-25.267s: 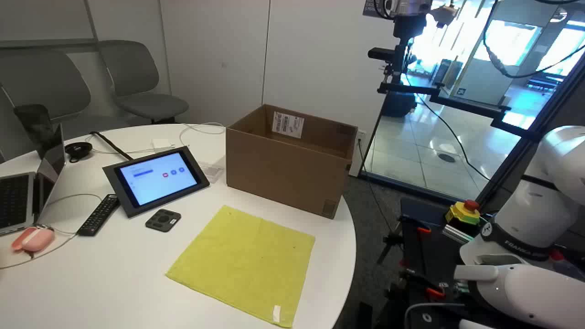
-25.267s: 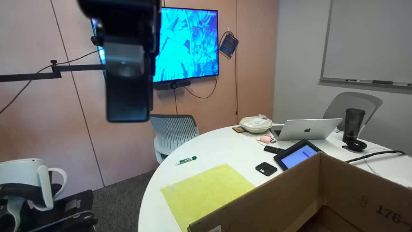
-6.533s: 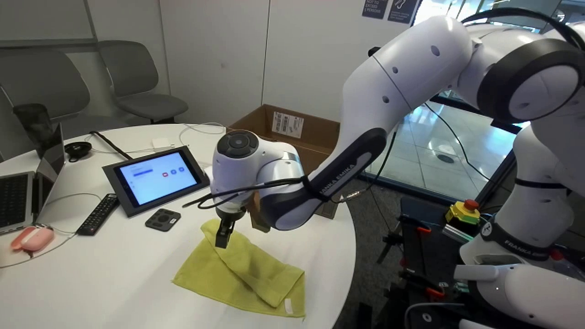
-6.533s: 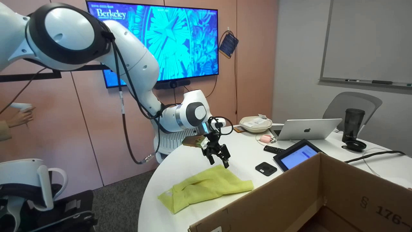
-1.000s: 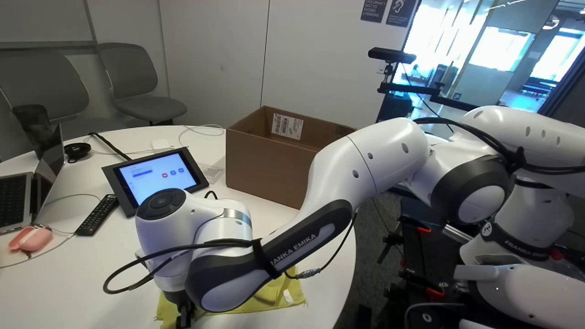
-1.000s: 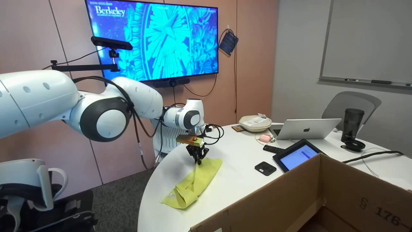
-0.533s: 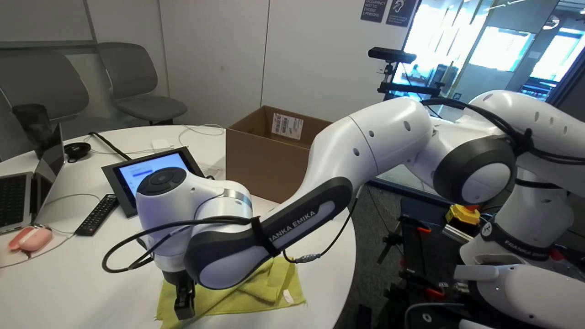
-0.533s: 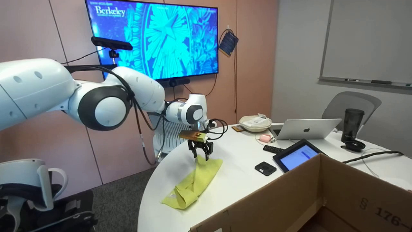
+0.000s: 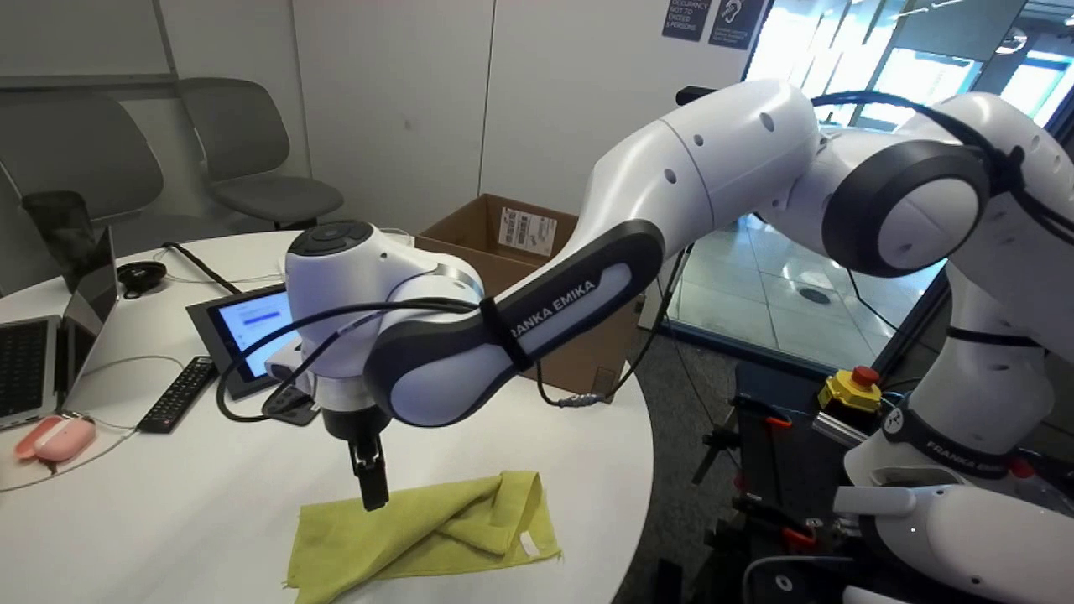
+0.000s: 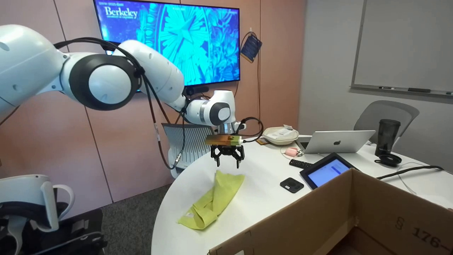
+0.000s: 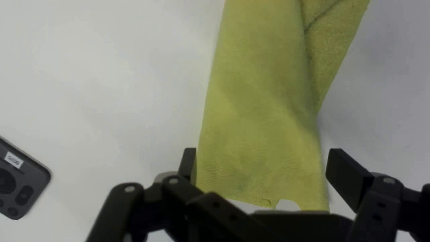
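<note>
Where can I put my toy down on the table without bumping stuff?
There's bare white table between the pink case and the yellow cloth, and another free strip between the cloth and the cardboard box. It's crowded around the laptop, remote and tablet. The claw hangs over the cloth's end.

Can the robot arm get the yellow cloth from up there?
Probably yes. The jaws hang open near one end of the cloth, not touching it, and the wrist view shows it below, between them. The cardboard box stands apart from the cloth, so it seems out of the way.
</note>
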Action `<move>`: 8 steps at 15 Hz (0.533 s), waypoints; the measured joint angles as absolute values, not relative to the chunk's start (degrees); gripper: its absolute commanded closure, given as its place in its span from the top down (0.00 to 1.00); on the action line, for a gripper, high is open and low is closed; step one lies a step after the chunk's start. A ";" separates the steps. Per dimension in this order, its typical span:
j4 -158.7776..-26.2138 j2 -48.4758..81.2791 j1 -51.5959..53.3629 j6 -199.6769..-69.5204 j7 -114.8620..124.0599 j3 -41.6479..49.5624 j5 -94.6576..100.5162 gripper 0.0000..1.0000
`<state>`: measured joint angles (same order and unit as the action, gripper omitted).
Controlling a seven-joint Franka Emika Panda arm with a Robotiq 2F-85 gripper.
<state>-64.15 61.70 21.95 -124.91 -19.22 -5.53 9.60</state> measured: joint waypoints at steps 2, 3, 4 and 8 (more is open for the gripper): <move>-69.19 58.60 20.92 -127.02 -19.37 -5.20 9.95 1.00; -71.91 57.04 20.57 -128.13 -19.05 -4.90 9.96 1.00; -74.48 55.59 20.37 -129.19 -18.23 -4.53 9.96 1.00; -84.97 49.93 20.19 -132.23 -7.77 -2.85 10.29 1.00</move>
